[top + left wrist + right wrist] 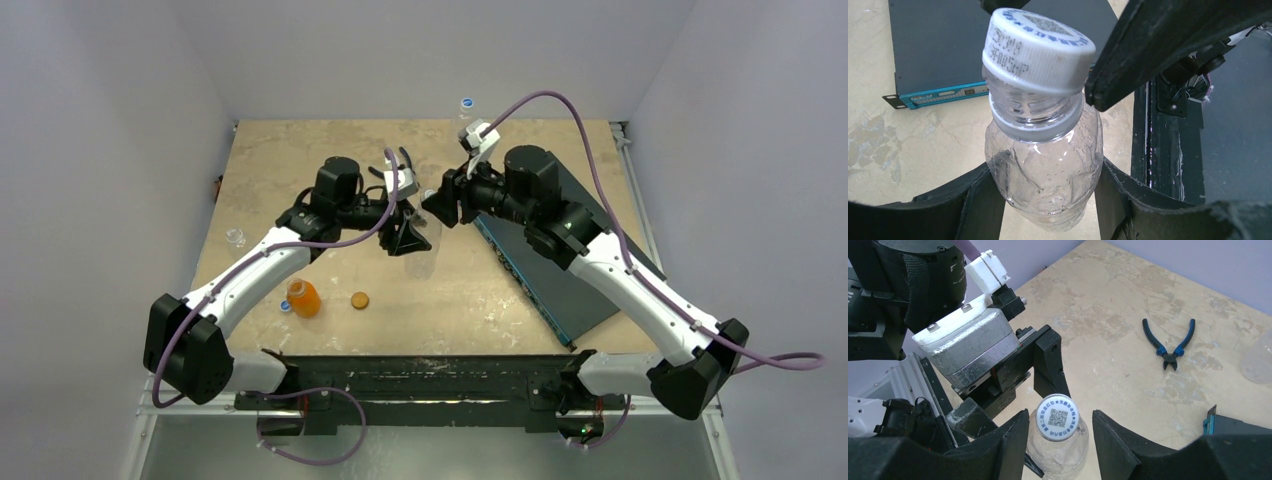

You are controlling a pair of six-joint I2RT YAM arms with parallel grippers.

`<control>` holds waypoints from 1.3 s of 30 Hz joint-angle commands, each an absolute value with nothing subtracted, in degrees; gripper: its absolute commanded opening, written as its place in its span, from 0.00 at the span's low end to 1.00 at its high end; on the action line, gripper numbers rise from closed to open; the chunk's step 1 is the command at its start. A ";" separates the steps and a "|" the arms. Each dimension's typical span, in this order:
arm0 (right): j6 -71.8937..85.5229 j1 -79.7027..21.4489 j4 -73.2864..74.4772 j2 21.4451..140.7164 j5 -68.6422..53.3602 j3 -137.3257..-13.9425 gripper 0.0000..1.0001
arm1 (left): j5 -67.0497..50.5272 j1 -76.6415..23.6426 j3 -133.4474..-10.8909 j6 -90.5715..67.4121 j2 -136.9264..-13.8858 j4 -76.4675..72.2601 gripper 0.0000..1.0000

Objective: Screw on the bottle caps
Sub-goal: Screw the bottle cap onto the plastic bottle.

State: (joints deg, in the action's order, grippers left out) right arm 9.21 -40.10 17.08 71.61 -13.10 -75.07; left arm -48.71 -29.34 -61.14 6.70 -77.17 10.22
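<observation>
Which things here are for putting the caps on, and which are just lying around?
For the job: clear bottle, its white cap, orange bottle, orange-brown cap, small blue cap, far capped bottle.
Just lying about: blue-handled pliers, dark box with teal edge.

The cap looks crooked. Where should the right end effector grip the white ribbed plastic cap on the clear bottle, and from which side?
Pinch the white ribbed plastic cap across its ribbed side wall, coming in from the right side, across the neck. It sits tilted on the clear plastic bottle, whose body the left end effector clamps, so probably level it first.
</observation>
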 commanded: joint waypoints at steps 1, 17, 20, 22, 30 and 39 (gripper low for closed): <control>7.79 -40.86 15.23 71.56 -10.54 -78.34 0.51 | -50.73 -29.62 -61.91 7.74 -76.57 9.32 0.00; 5.28 -41.15 22.43 74.47 -14.58 -81.79 0.26 | -49.91 -30.23 -62.31 9.40 -76.76 10.46 0.00; 5.19 -41.22 22.62 74.53 -15.57 -81.75 0.26 | -49.83 -30.44 -62.41 9.59 -77.02 10.46 0.00; 5.42 -41.27 22.33 74.44 -16.17 -81.69 0.26 | -49.43 -30.57 -62.37 9.53 -77.12 10.28 0.00; 5.64 -41.28 21.65 73.49 -18.99 -80.62 0.26 | -45.73 -30.59 -62.77 8.35 -79.06 10.07 0.00; 4.83 -41.66 22.01 72.70 -19.68 -78.56 0.26 | -45.87 -30.59 -63.11 7.28 -80.29 8.32 0.00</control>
